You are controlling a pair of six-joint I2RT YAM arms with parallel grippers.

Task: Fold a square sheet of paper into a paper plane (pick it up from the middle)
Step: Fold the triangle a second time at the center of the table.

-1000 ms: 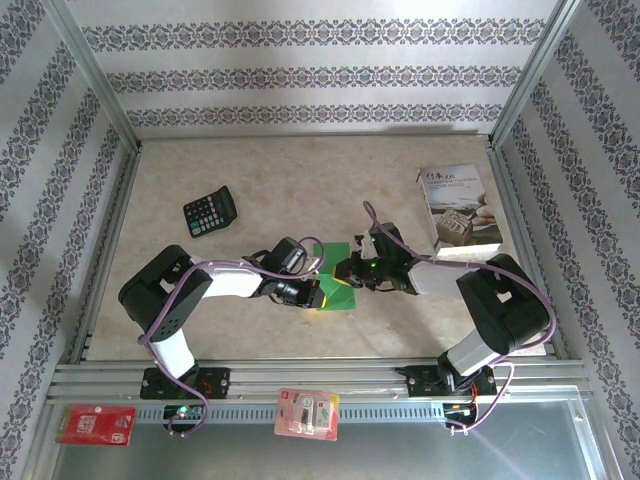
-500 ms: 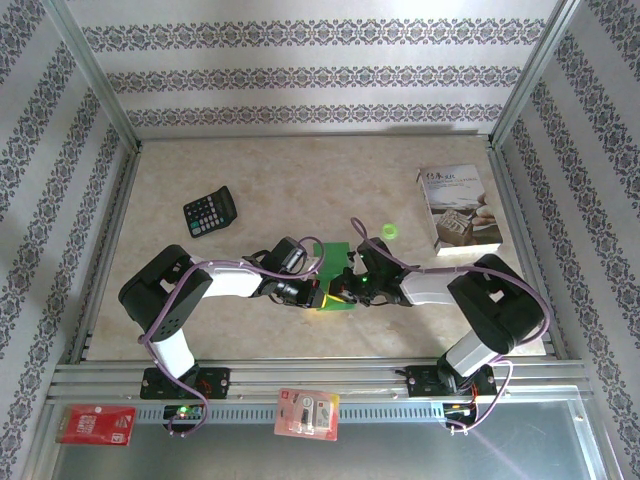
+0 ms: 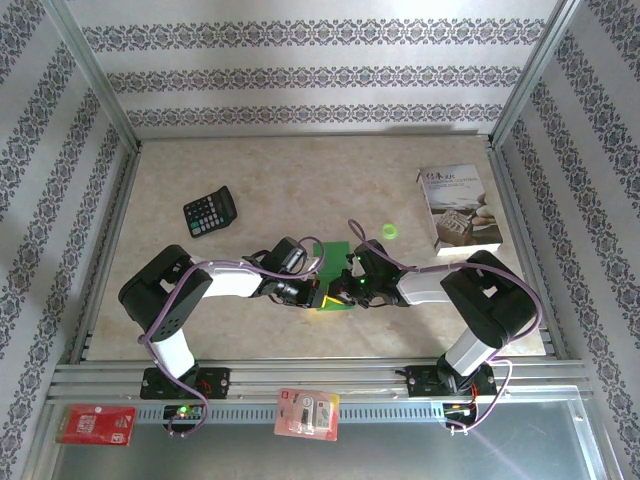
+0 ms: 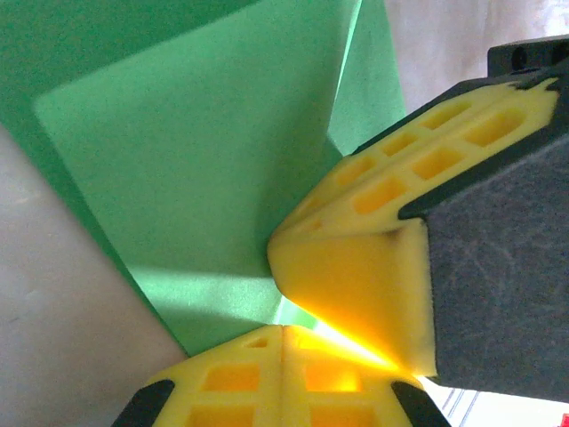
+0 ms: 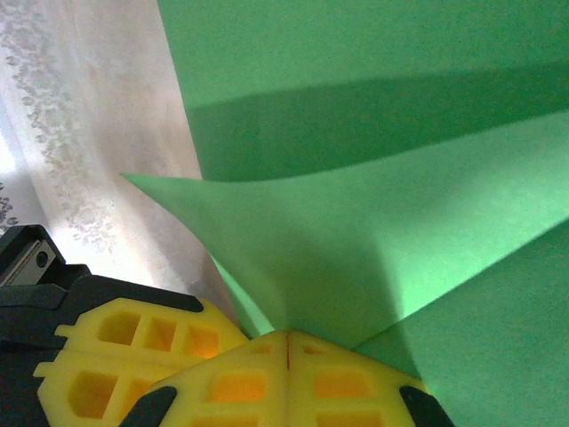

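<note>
my arms bent inward, left gripper (image 3: 317, 292) and right gripper (image 3: 342, 289) tip to tip, low, each pinched on the square sheet of paper (image 3: 337, 253)

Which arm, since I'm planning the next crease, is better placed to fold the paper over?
Probably right: the right pincer grips a raised flap of the paper; the left pincer pinches the edge beside it, as anchor.

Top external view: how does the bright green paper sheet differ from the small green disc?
The bright green paper sheet is larger, angular and creased; the small green disc is tiny and round. The left gripper and right gripper pinch the sheet; the disc lies free. Both are bright green.
</note>
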